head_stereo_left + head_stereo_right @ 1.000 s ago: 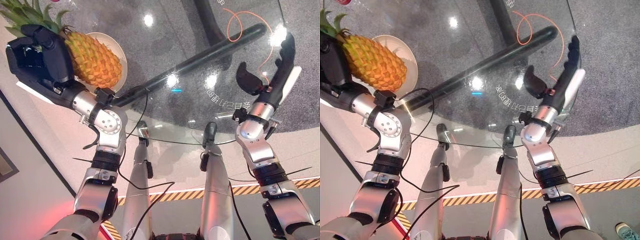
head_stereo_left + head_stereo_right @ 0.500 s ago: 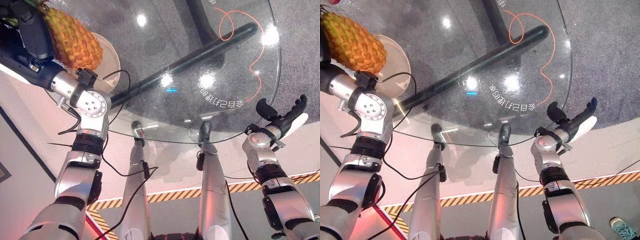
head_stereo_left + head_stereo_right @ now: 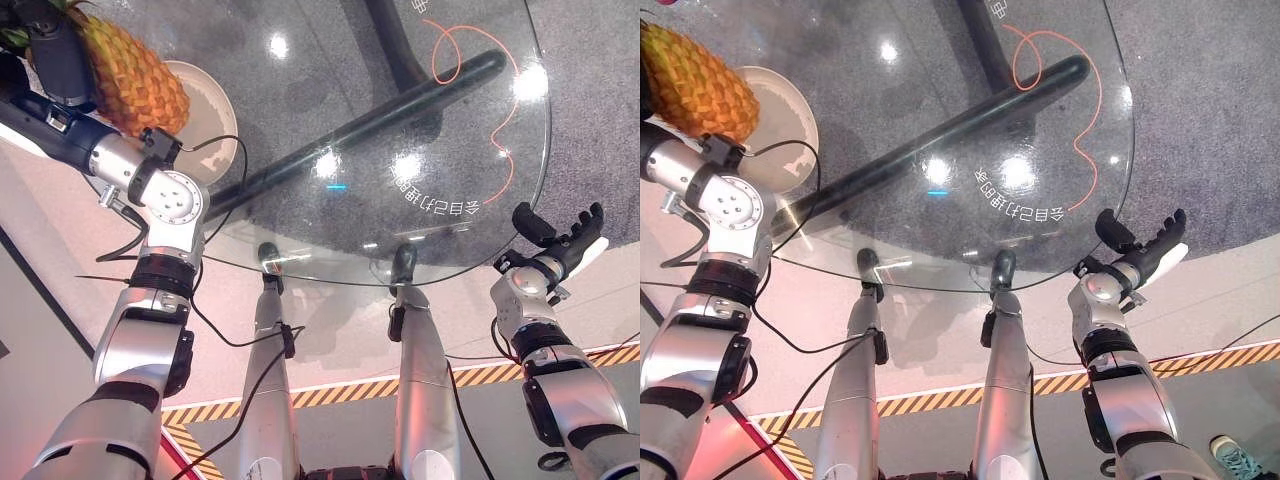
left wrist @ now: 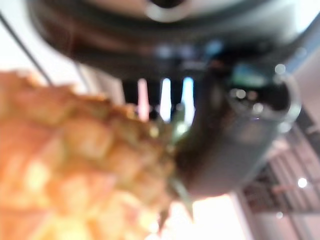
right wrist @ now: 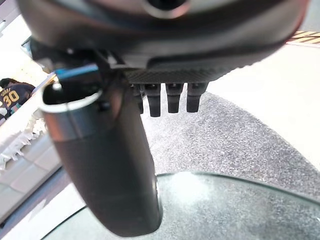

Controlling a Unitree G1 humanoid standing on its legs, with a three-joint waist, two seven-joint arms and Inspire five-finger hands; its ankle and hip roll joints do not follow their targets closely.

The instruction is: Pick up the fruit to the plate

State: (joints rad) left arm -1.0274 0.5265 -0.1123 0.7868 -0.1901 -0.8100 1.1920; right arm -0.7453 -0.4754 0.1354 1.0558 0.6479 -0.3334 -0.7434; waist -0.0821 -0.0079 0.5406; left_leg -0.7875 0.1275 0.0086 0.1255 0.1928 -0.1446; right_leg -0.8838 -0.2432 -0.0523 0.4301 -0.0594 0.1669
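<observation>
A yellow-orange pineapple (image 3: 130, 70) with a green crown is held at the far left of the round glass table (image 3: 480, 260). My left hand (image 3: 55, 60) is shut on its crown end. The fruit hangs over the left edge of a white plate (image 3: 205, 110), and I cannot tell whether it touches the plate. In the left wrist view the pineapple (image 4: 75, 175) sits against the thumb (image 4: 235, 130). My right hand (image 3: 560, 240) is open, just off the table's near right edge, with its fingers (image 5: 170, 97) straight and holding nothing.
Under the glass runs a black table leg bar (image 3: 380, 120) across grey carpet. An orange line (image 3: 450, 50) curls on the glass at the right. Yellow-black floor tape (image 3: 330, 390) lies near me.
My right hand dropped back from over the table to beyond its near right edge. The pineapple in my left hand now covers less of the plate. The camera shifted too.
</observation>
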